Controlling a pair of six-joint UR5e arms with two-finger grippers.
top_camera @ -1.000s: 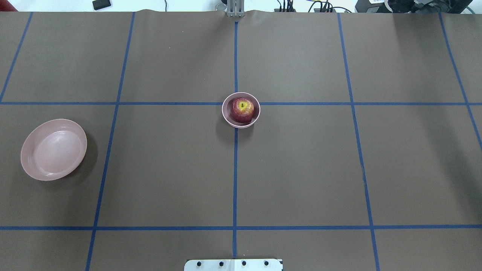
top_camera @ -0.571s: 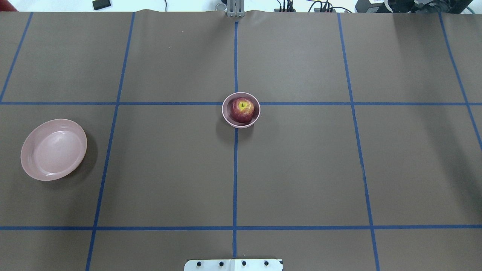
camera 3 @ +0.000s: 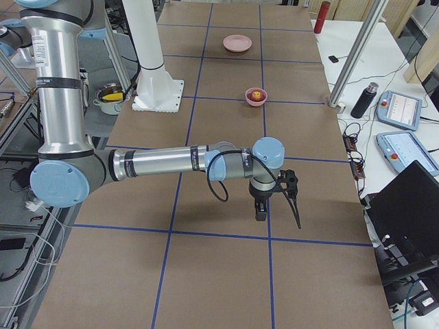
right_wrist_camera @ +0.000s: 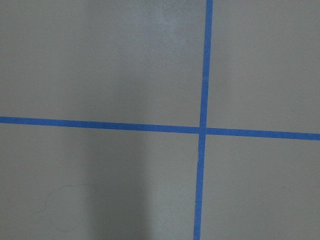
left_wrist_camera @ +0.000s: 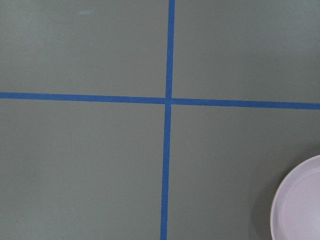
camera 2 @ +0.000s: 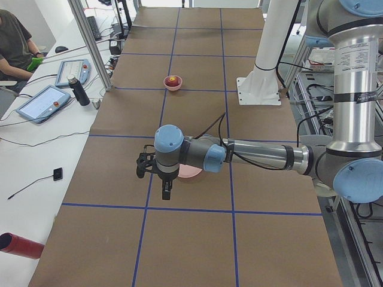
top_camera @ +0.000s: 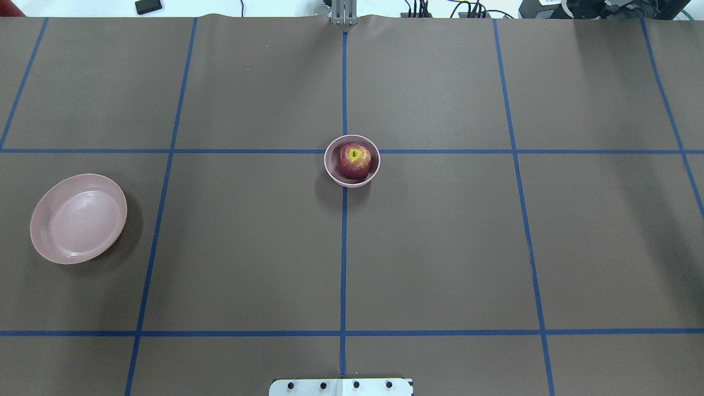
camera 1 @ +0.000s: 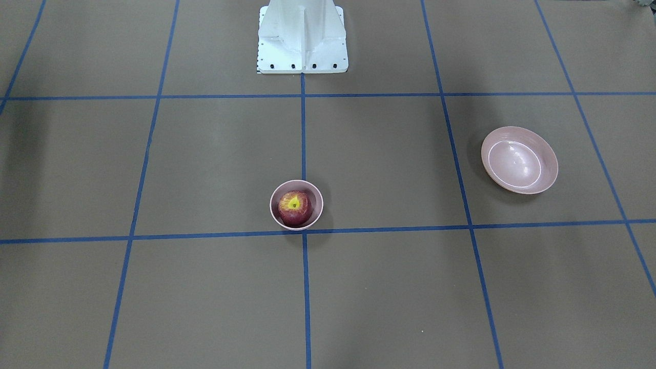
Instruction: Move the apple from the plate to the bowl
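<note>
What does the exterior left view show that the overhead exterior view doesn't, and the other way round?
Only the exterior left view shows the robot's left arm stretched over the table, its left gripper pointing down, the arm partly hiding the wide, shallow pale pink plate, and a seated person. Only the overhead view shows that plate whole and empty, with no arm in frame. Both show the dark red apple sitting in the small, deep pale pink bowl on the brown table with its blue tape grid.
</note>
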